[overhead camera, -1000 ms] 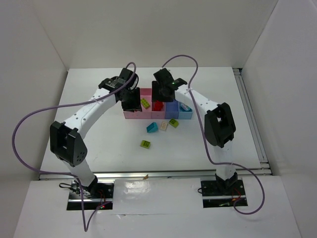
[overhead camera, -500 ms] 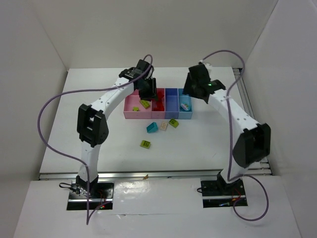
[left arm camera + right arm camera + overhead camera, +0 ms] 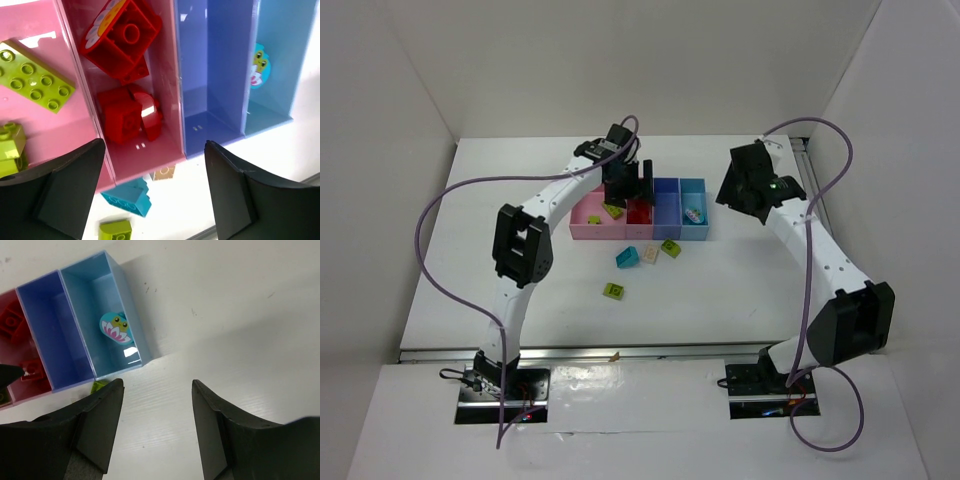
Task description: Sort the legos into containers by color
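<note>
Top view. The containers (image 3: 638,210) form one joined row at mid-table (image 3: 500,250): from left to right, the wide pink bin (image 3: 586,218), narrow pink bin (image 3: 640,214), blue bin (image 3: 666,208) and cyan bin (image 3: 693,200). Four loose legos lie just near of the row: a cyan brick (image 3: 626,258), a cream brick (image 3: 649,255) and a lime brick (image 3: 671,247), with a second lime brick (image 3: 614,290) nearer still. The left gripper (image 3: 630,187) hangs over the narrow pink bin. The right gripper (image 3: 732,190) hangs right of the row. A second ago both were crowded over the pink end. Since then the left has shifted right and the right has swung clear. The loose bricks are unmoved.

Left wrist. The left gripper (image 3: 154,150) has its jaws spread wide and grips nothing. Below it, glossy translucent bin walls catch reflections. The narrow pink bin (image 3: 170,75) holds studded red bricks (image 3: 127,115) and a red block with a flower-print face (image 3: 122,32). A flat lime plate (image 3: 35,82) with eight studs lies in the wide pink bin (image 3: 65,135). The cyan bin (image 3: 275,100) holds a rounded cyan piece (image 3: 260,65) with a frog print.

Right wrist. The right gripper (image 3: 157,385) has its jaws apart and holds nothing, over matte white table (image 3: 225,300) just right of the cyan bin (image 3: 132,320). The frog piece (image 3: 116,327) lies flat inside.
</note>
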Robot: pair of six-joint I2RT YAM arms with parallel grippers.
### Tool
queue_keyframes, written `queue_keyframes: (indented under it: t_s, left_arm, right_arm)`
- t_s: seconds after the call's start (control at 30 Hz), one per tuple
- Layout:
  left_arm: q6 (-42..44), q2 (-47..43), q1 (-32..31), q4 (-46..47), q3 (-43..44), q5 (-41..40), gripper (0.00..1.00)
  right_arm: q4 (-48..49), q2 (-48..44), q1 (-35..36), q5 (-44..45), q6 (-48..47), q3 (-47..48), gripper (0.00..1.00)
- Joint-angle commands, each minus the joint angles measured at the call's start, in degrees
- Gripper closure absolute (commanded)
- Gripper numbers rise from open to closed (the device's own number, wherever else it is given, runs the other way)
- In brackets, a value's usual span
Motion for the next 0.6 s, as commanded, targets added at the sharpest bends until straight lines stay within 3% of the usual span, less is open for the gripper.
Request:
queue_keyframes:
  t_s: [0.0, 0.2, 0.4, 0.57]
  left_arm:
    - [0.7, -7.3, 0.1, 0.4, 0.1, 0.7, 0.09]
    - [2.4, -18.0, 0.8, -1.2, -6.3, -4.0, 0.15]
    - [3.6, -29.7, 1.9, -2.5, -23.5, -10.0, 0.15]
    - [1.6, -36.1, 6.4, -2.5, -33.0, -10.6, 0.15]
  right_arm:
    - [0.7, -1.5, -0.2, -3.5, 0.1, -1.2, 0.36]
    - [7.6, -1.5, 6.2, -17.1, -3.3, -9.5, 0.36]
    - [11.3, -0.4, 15.8, -17.8, -3.3, -14.9, 0.29]
    - [17.1, 4.8, 27.3, -20.4, -10.8, -14.7, 0.24]
